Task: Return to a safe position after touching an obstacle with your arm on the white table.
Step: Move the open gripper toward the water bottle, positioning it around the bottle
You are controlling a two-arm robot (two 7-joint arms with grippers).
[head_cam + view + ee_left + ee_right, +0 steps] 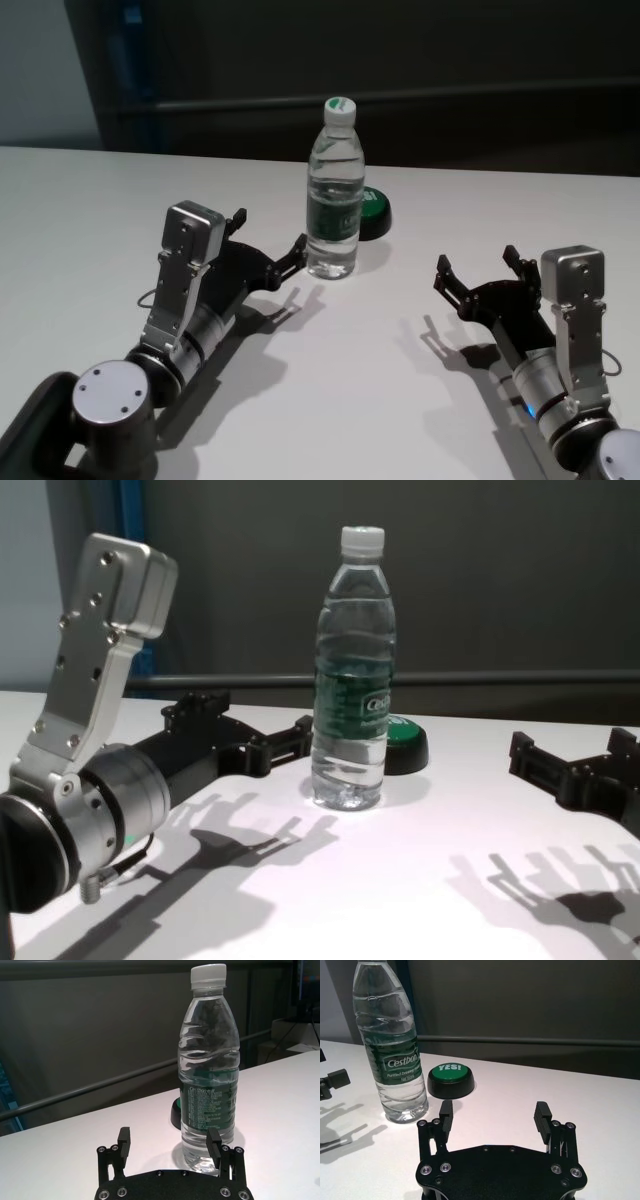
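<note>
The obstacle, a clear water bottle (pixel 333 200) with a white cap and dark green label, stands upright on the white table (pixel 90 210). My left gripper (pixel 268 232) is open and low over the table, just left of the bottle (pixel 350 690). Its inner fingertip (pixel 214 1142) lies against the bottle's lower side (pixel 209 1075); actual contact cannot be told. Nothing is between its fingers. My right gripper (pixel 476 260) is open and empty, well to the right of the bottle (pixel 390 1045), low over the table.
A low round green button (pixel 375 208) on a black base, marked YES! (pixel 451 1074), sits right behind the bottle to its right. A dark rail and wall run behind the table's far edge. Bare tabletop lies between the two arms.
</note>
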